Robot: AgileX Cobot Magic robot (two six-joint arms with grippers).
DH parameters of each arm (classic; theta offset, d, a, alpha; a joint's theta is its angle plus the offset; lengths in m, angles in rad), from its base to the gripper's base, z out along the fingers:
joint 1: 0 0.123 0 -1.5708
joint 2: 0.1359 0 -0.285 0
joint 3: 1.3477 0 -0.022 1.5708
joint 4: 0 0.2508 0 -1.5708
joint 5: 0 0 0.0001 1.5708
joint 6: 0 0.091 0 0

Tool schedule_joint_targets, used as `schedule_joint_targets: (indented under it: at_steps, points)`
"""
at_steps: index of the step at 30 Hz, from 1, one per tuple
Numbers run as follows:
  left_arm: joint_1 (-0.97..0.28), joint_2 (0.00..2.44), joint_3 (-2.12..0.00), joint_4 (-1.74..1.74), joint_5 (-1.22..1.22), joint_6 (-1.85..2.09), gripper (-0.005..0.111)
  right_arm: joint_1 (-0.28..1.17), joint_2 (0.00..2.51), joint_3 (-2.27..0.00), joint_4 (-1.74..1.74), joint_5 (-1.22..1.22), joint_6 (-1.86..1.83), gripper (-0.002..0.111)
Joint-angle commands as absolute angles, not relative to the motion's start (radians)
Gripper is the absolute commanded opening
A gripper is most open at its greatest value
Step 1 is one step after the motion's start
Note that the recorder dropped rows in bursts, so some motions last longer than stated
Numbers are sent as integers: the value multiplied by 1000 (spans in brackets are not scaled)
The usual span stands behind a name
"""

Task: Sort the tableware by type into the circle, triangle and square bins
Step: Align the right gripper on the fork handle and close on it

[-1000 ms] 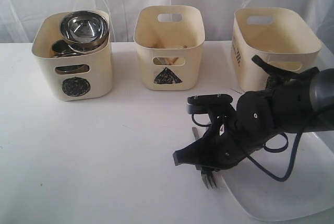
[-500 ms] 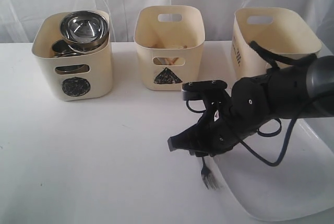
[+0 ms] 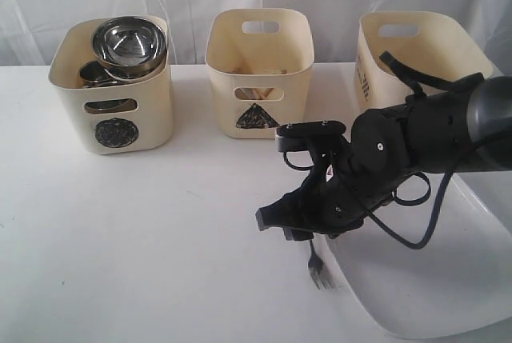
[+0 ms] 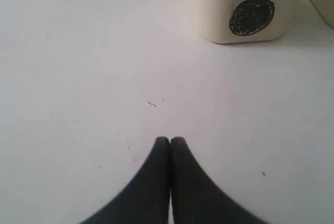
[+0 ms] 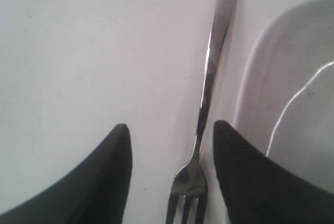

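The fork lies flat on the white table, just beside the rim of the large white plate, its tines toward the near edge in the exterior view. Your right gripper hangs directly over it with the jaws spread wide. One finger stands on each side of the fork's neck and neither pinches the metal.

Your right arm reaches in from the right across the plate's far corner. Its wrist is bent down so that the fingers point at the tabletop, and a black cable loops beneath the forearm.

Behind it, three cream bins stand in a row along the back of the table:
- The circle bin is on the left, with a steel bowl sitting on top of other steel pieces.
- The triangle bin is in the middle, with chopsticks showing through its handle slot.
- The third bin is on the right, partly hidden by your arm.

Your left gripper has its jaws pressed together. It is low over bare table, with the circle bin ahead of it and well apart.
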State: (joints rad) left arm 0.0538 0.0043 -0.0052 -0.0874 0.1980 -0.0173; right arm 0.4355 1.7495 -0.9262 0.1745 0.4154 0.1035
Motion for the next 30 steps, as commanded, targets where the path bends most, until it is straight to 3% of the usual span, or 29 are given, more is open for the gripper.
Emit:
schedule_joint_targets:
  at_steps: [1,30]
  points:
    - [57,0,0,-95,194,-21,0,428,1749,-931,162,442,109,46]
    - [57,0,0,-95,194,-21,0,430,1793,-931,143,446,107,43]
